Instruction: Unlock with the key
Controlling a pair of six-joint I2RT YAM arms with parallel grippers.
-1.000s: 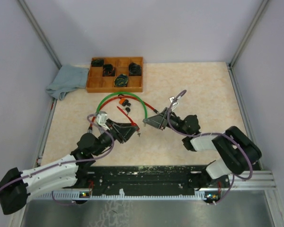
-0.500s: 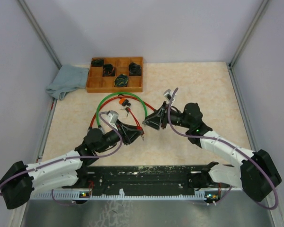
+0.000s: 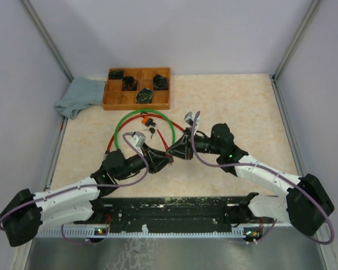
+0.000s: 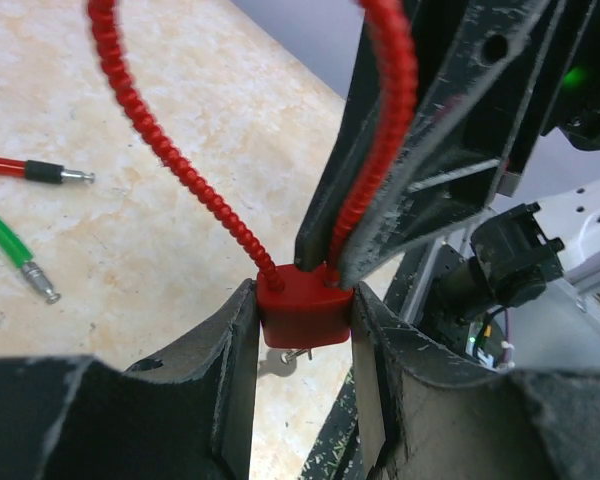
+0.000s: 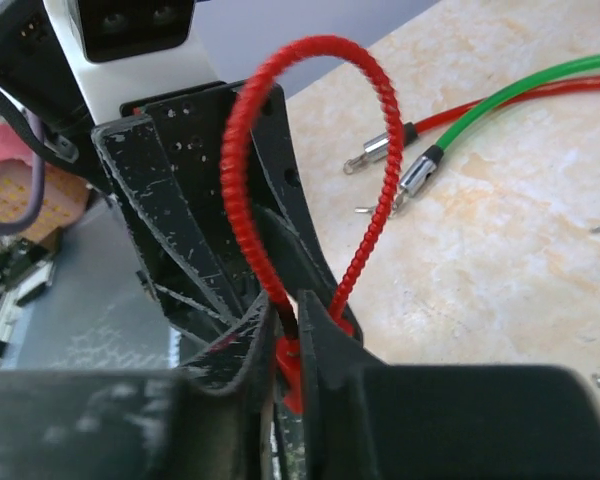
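Moved: right gripper [image 3: 178, 152] has swung left, and now meets the left gripper [image 3: 164, 160] near the table's middle.
Left gripper: fingers clamped on both sides of the red lock body [image 4: 302, 313].
Right gripper: pinched shut on the red coiled cable [image 5: 237, 140] — just above the lock body.
Key [image 4: 276, 362]: silver, showing just beneath the lock body.
Nearby: green cable [image 3: 124, 120] — looped on the table beyond both grippers.

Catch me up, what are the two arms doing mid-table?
They are working a red cable lock between them. The left hand clamps the lock body. The right hand is pinched on the cable loop just above the body. A small silver key shows under the body, but I can't tell whether it is seated. The loop looks attached, so the lock is not yet open.
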